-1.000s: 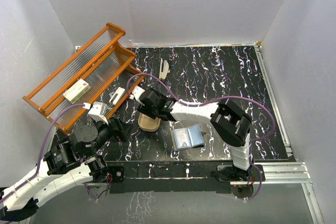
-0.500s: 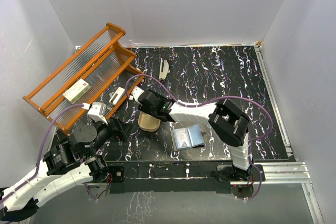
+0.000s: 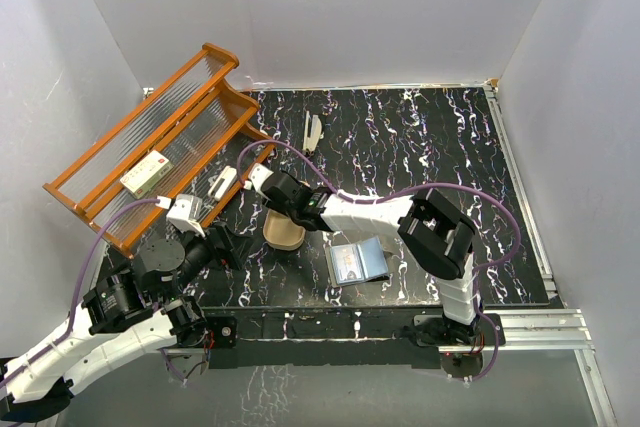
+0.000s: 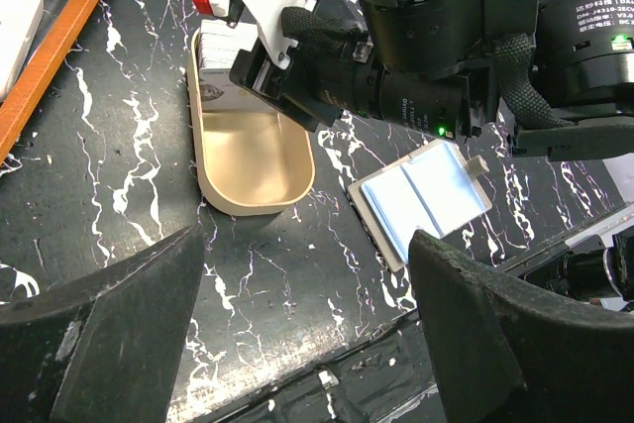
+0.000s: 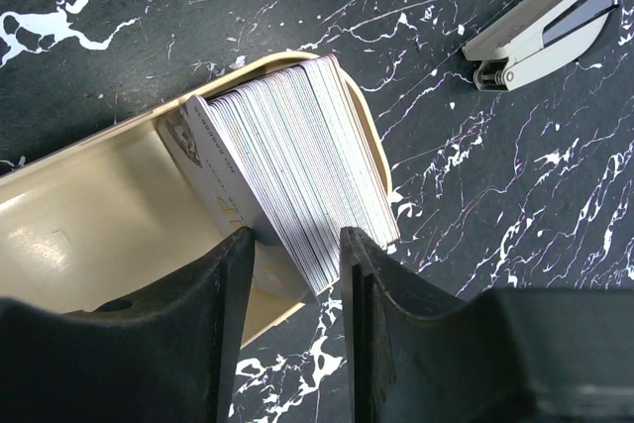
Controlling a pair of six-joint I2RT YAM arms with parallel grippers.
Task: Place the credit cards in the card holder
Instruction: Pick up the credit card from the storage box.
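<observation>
Our right arm [image 3: 360,212] stretches toward 10 o'clock, its claw [image 5: 294,245] straddling the credit cards [image 5: 287,146] standing in the tan tray [image 5: 89,215]; we cannot tell whether it pinches them. Our left claw [image 4: 302,245] hangs wide apart, empty. The card holder [image 4: 421,195] lies open on the table [image 3: 430,147] at the tray's 4 o'clock.

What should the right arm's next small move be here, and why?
Probably squeeze the right gripper shut on the credit cards. Its fingers straddle part of the stack, which stands on edge in the tan tray, but a firm pinch is not evident. The card holder lies open on the table, ready to receive them.
</observation>
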